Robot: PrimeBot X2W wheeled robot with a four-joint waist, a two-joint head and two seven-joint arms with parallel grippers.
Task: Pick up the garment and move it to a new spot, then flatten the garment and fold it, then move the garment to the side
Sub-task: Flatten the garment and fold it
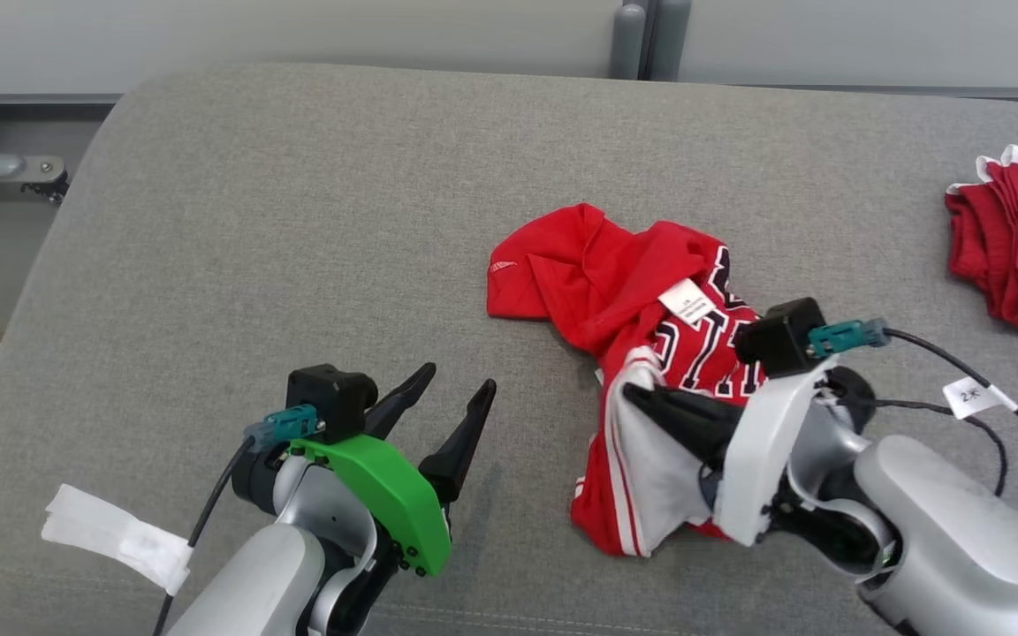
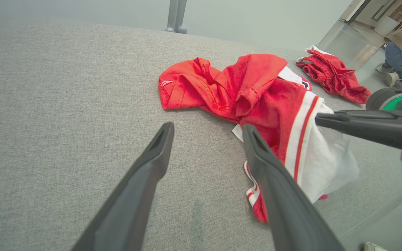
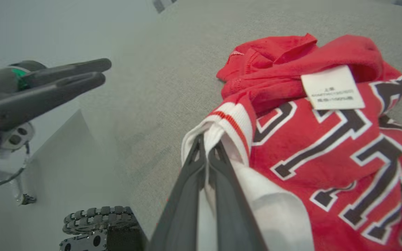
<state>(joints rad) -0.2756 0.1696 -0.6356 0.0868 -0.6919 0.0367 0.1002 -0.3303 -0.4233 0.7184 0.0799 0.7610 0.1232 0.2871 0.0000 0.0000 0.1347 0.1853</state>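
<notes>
**Gripping a red jersey (image 1: 602, 274) by its white edge**

Crumpled near the middle of a grey upholstered bench (image 1: 253, 221), the red jersey lies in a loose heap. Black-and-white lettering and a white care label (image 1: 686, 302) face up. The right end effector (image 3: 206, 141) is closed, and its two dark fingers pinch a thin fold of the white, red-striped trim on the side of the heap nearest the robot. The left end effector (image 1: 456, 382) hovers just beside the jersey above bare upholstery. Its fingers are spread wide and it holds nothing.

The hold looks fair, since a fold of the white cloth runs well in between the fingers. A quick lift could still pull the slippery cloth free, and the jersey would drop back in a worse tangle. With a single grip point, the rest of the heap would probably hang bunched and twisted, which would make flattening harder.

A second red garment (image 1: 1017, 256) lies folded at the bench's right end. Carrying the jersey that way could drag across it or mix the two.
</notes>
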